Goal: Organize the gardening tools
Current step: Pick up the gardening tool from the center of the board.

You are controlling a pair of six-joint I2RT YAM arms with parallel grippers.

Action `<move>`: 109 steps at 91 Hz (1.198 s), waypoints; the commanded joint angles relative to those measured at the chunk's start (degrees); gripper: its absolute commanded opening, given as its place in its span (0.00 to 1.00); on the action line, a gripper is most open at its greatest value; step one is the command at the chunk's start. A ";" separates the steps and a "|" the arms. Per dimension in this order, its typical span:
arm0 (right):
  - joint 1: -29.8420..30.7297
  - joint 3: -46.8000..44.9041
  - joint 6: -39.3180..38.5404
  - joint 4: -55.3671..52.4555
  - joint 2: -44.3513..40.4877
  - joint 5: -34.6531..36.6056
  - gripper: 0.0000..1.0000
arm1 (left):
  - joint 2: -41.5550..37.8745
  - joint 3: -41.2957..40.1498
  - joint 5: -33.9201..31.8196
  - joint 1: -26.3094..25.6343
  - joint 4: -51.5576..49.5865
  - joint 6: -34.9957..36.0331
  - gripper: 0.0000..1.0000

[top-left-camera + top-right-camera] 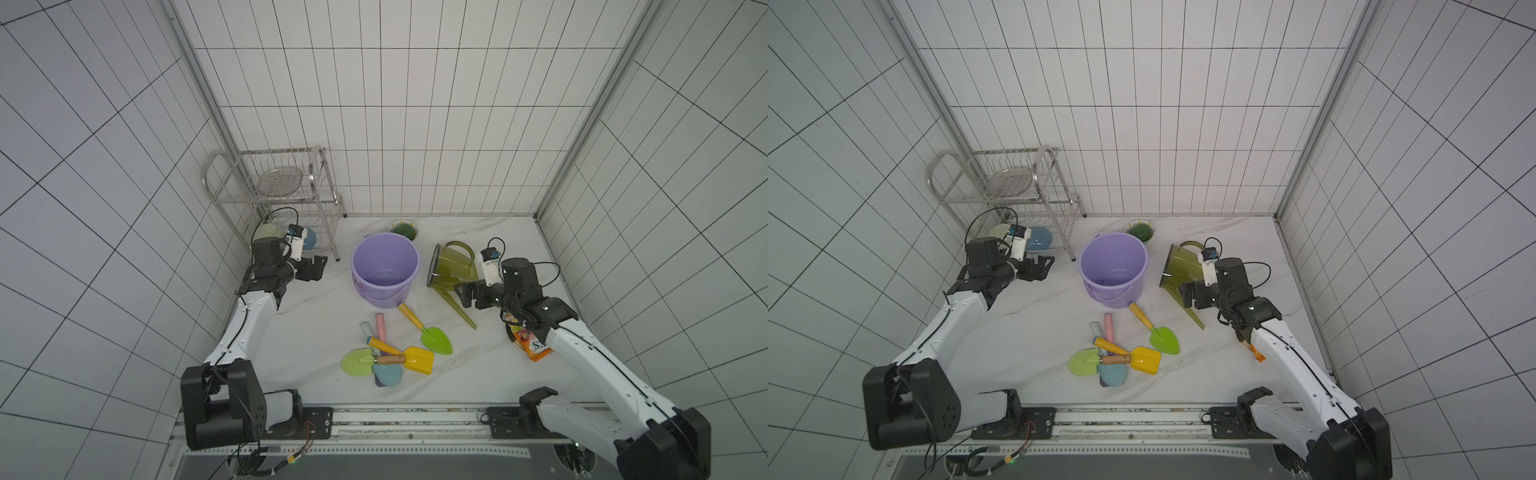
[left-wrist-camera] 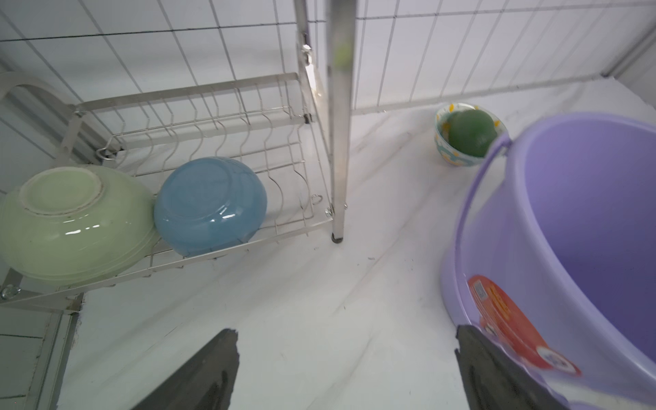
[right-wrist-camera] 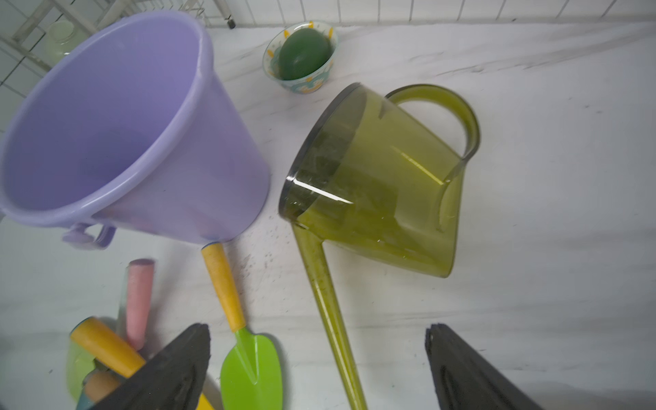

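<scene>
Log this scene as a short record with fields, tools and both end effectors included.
left end effector: open, empty, beside the lilac bucket
right end effector: open, empty, above the watering can spout
lilac bucket: upright, no tools inside
watering can: on its side, right of bucket
green shovel: flat, handle end at bucket base
other shovels: four, piled crosswise
tools organized: none yet

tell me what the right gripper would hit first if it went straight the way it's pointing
Probably the watering can: in the right wrist view its spout runs between the fingers of the open right gripper, with the body just beyond. Height above it is unclear.
</scene>
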 commanded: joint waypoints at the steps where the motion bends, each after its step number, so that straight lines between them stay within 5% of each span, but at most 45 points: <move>1: 3.30 1.59 1.78 -5.38 -0.60 -6.70 0.99 | -1.63 4.02 7.87 0.17 -18.97 14.33 0.97; 28: 15.83 0.26 -1.09 4.19 8.00 -0.96 1.00 | -3.27 11.01 8.91 -0.11 -32.37 23.35 0.98; 71: 20.98 -0.92 -7.37 23.39 28.90 4.64 0.62 | -4.54 9.90 7.09 -5.52 -35.28 20.60 0.98; 109: 22.24 -5.33 -6.94 32.64 36.18 6.39 0.49 | -4.78 9.42 7.02 -6.16 -34.72 19.30 0.98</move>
